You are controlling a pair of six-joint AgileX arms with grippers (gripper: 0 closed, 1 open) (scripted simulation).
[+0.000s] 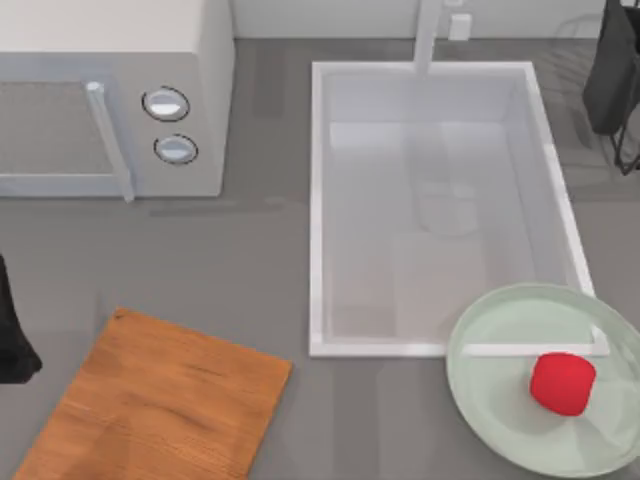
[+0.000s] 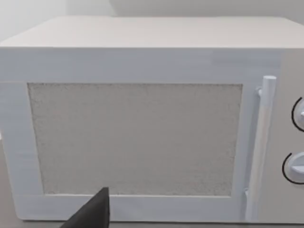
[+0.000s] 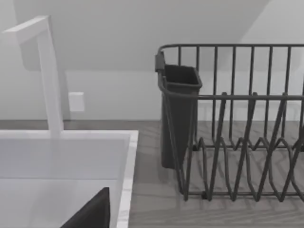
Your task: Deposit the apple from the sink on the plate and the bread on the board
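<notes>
Nearest the overhead camera, the apple (image 1: 562, 382) sits on the plate (image 1: 490, 400), right of the dish's middle and well inside its shallow rim. That pale green plate lies at the bench's near right, and its far edge overlaps the near right corner of the sink (image 1: 317, 200). Inside, the white basin shows bare pale grey floor, with a white faucet (image 1: 428, 35) rising at its far rim. Well to the left of the plate, the wooden board (image 1: 150, 400) lies tilted at the near left of the grey bench (image 1: 250, 260), its top bare. I cannot find the bread in any view.

Beyond the board, a white microwave (image 1: 110, 100) stands at the far left with its door shut, its handle (image 2: 262, 142) and two dials (image 1: 166, 103) toward the sink. A dark wire dish rack (image 3: 237, 128) with a cutlery cup (image 3: 178, 114) stands at the far right beside the sink.

At the top view's left edge near the board rests the left arm (image 1: 12, 330); the right arm (image 1: 615, 70) is out of that view, facing the rack. Whether either gripper is released or clenched, I cannot tell.
</notes>
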